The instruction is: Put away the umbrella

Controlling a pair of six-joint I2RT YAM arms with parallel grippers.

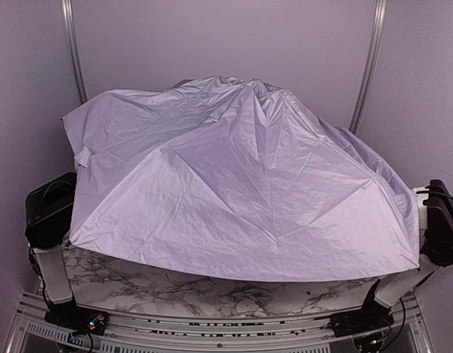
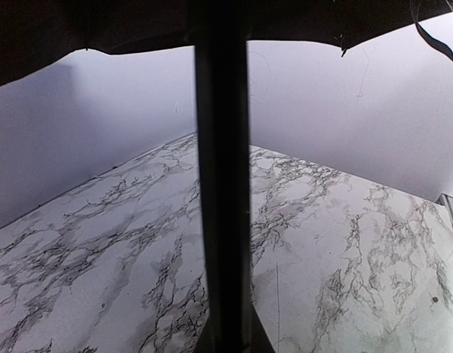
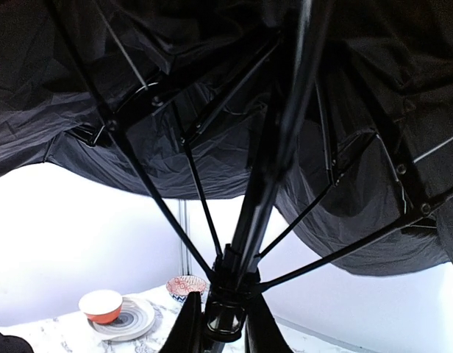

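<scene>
Nearest, the left arm [image 1: 50,209] and right arm [image 1: 441,224] rise from the near edge of the marble counter [image 1: 212,290] and vanish under the umbrella [image 1: 241,191]. Its open lavender canopy tents over most of the counter. Beneath it, the left arm's jaws are pressed together on the thin black shaft [image 2: 223,184]. The right arm's jaws are clamped on the runner hub [image 3: 225,309] where the ribs meet. Farther back sit an orange bowl [image 3: 101,304] on a plate [image 3: 138,318] and a patterned bowl [image 3: 187,285].
</scene>
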